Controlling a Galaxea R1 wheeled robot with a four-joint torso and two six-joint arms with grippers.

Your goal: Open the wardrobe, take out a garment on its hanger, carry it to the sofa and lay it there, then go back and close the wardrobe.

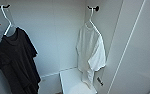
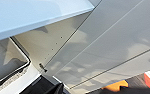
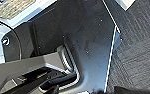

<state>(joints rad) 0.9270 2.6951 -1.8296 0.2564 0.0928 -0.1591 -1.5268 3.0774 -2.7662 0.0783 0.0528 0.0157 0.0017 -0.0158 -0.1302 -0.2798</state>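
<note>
— Two garments face you inside the open wardrobe (image 1: 58,30). Which is yours?

— Your white shirt (image 1: 89,53), on its white hanger (image 1: 91,18), hooked to the dark peg (image 1: 96,8) by the wardrobe's right wall. On the left hangs a black T-shirt (image 1: 17,62).

— And your pincers?

— You can't tell whether either is apart or together.

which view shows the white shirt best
The head view: the white shirt hangs full length on its hanger from a dark hook in the open wardrobe, right of a black shirt. The left wrist view gives white panels, the right wrist view dark carpet, no shirt.
</note>
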